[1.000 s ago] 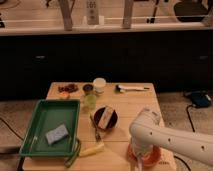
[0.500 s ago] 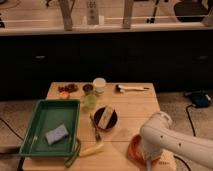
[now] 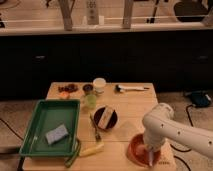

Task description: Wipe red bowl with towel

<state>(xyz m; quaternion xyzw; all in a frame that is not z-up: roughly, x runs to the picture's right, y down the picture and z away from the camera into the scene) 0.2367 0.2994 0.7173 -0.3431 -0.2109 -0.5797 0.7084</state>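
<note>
Jaws first: I can't tell how they stand. They're buried down in the red bowl (image 3: 137, 149) and the wrist blocks my line. The gripper (image 3: 150, 156) is inside that bowl, toward its right side, pointing straight down. There's a pinkish smear at its tip, and I can't say whether that's the towel or just the bowl.

The red bowl itself sits at the near right corner of the wooden table (image 3: 135, 106), close to the front edge.

Against half a second ago, the big white joint has moved a little farther away from me. A full second ago that joint sat further left. The bowl hasn't shifted in any way I can make out, and everything else on the table has stayed put.

Arm pose now: the white arm (image 3: 165, 127) comes in low from the right edge, rises to a rounded elbow above the bowl, then drops nearly vertical into it.

Further out, just left of the arm, there's a dark bowl (image 3: 106, 119) with something tan in it. A fork (image 3: 95, 130) lies beside it. The green tray (image 3: 50, 102) on the left holds a blue-grey sponge (image 3: 56, 134). At the back are a white cup (image 3: 99, 84) and a white-handled brush (image 3: 131, 88).
</note>
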